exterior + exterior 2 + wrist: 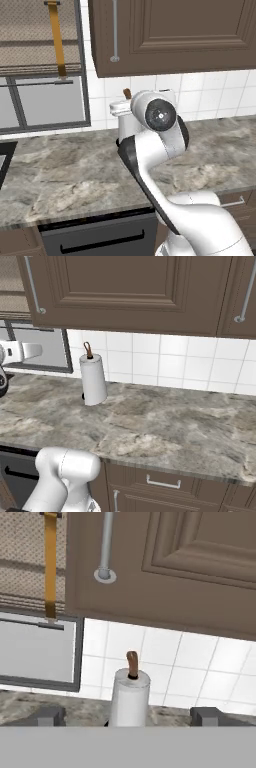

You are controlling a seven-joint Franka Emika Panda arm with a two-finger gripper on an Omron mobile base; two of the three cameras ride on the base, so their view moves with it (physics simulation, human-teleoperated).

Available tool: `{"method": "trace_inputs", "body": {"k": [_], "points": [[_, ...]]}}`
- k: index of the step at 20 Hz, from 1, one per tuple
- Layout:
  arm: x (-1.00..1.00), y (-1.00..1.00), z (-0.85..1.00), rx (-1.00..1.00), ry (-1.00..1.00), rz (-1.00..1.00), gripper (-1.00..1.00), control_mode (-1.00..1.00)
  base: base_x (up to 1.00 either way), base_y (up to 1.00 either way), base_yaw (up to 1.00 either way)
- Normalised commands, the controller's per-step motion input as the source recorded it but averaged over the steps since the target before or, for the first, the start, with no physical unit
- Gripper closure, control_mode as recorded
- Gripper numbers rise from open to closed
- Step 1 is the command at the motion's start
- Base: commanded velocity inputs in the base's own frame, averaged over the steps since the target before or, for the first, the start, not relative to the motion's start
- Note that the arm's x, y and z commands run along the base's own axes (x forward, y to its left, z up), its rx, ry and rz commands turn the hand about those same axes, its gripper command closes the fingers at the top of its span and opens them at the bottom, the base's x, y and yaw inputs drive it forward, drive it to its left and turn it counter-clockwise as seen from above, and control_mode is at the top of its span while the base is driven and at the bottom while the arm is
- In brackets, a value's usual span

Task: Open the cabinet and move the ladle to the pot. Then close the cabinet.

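Note:
The dark brown wall cabinet (175, 35) (125, 286) (165, 567) hangs above the counter with its raised-panel doors shut. Its long silver bar handle (115, 30) (32, 286) (106, 542) runs down the left door's edge. In the hand view my gripper (129, 717) is open, its two dark fingertips (47, 716) standing wide apart with nothing between them. It points at the backsplash below the cabinet, just under the lower end of the handle. The ladle is hidden. The pot is out of view.
A white paper-towel roll (93, 381) (129, 699) with a brown tip stands at the back of the marble counter (60, 175), straight ahead of the hand. A window with a blind and a yellow strap (57, 40) lies left. A sink edge (4, 155) shows far left.

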Motion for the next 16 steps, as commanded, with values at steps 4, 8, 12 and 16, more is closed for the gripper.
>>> {"method": "trace_inputs", "body": {"k": [4,8,12,16], "points": [[0.03,0.15,0.34,0.0,-0.41,0.0,-1.0,-1.0,0.0,0.0,0.0],[0.09,0.04,0.33,0.0,-0.3,0.0,-1.0,-1.0,0.0,0.0,0.0],[0.12,0.08,0.41,0.0,-0.25,0.0,-1.0,-1.0,0.0,0.0,0.0],[0.17,0.1,0.41,0.0,-0.16,0.0,-1.0,-1.0,0.0,0.0,0.0]]}}
